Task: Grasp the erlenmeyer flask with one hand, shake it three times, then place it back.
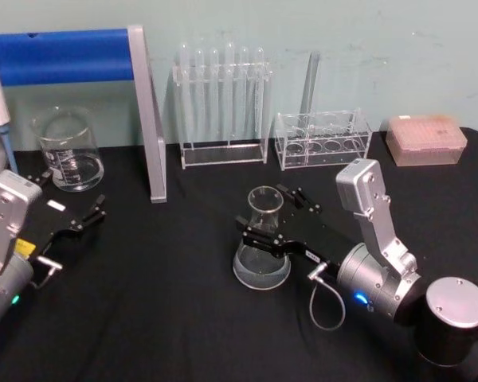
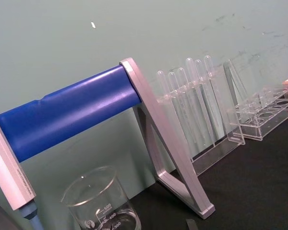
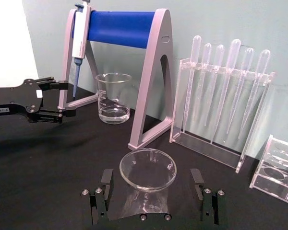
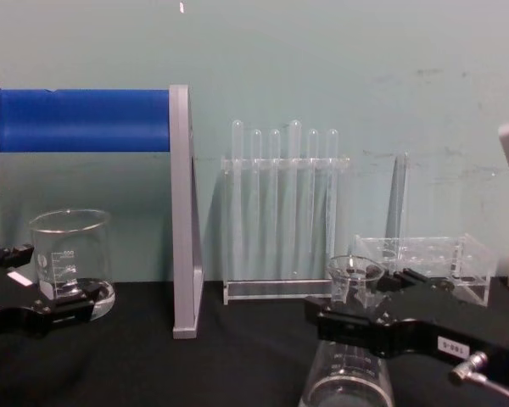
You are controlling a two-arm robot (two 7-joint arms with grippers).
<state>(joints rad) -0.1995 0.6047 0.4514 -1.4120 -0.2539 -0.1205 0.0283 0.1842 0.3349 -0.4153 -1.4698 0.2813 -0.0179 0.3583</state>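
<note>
Right gripper (image 1: 263,207) straddles the erlenmeyer flask (image 1: 261,267) at the neck, my fingers spread, touching nothing. It stands upright, 6 o'clock from the tube rack (image 1: 221,155). Left gripper (image 1: 72,191) idles released, 6 o'clock of the beaker (image 1: 68,147).

Along the near edge the black worktop (image 1: 167,318) lies bare, an easy lane from either side. At the centre stands the clear glass conical erlenmeyer flask (image 1: 261,267), with bare black surface all round its base. The black right gripper (image 1: 267,211) straddles its neck, jaws spread, a gap on each side.

The far edge is crowded. The blue-barred grey pipette stand (image 1: 147,111) walls off the far left corner and a straight-sided glass beaker (image 1: 68,151) sits beside its leg. Then come the clear tall test-tube rack (image 1: 221,103), the clear low rack (image 1: 323,139) and the pink tip box (image 1: 426,139). The black left gripper (image 1: 69,193), fingers apart, sits by the left edge just before the beaker.
</note>
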